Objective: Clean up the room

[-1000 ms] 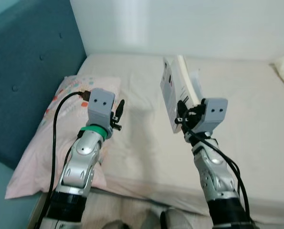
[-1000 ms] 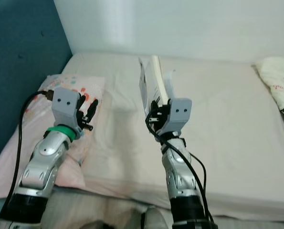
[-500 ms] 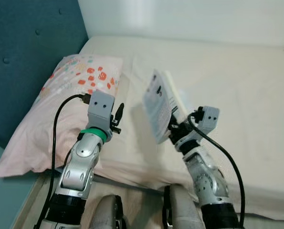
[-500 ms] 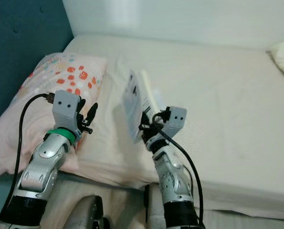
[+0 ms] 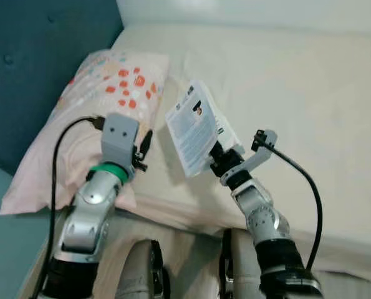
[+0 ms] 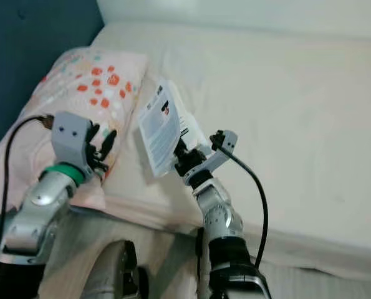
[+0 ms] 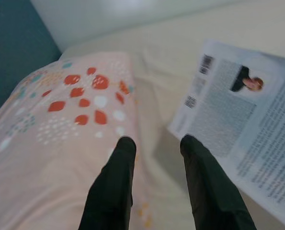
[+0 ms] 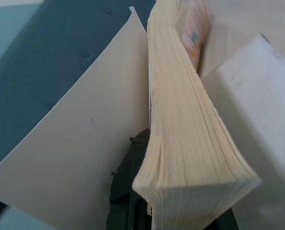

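While my right pincer (image 5: 217, 157) clamps the paperback book (image 5: 201, 126) at its lower edge, covers flop loose; I'd grip nearer the spine. Left pincer (image 7: 154, 153) hovers apart.

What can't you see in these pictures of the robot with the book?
- The words on the book cover: too small and blurred in the eye views, cut off by the edge in the left wrist view.
- The right gripper fingers: the book's pages hide most of them in the right wrist view.
- The right end of the bed: cut off by the eye views' edges.
- Under the pillow: hidden by the pillow itself.
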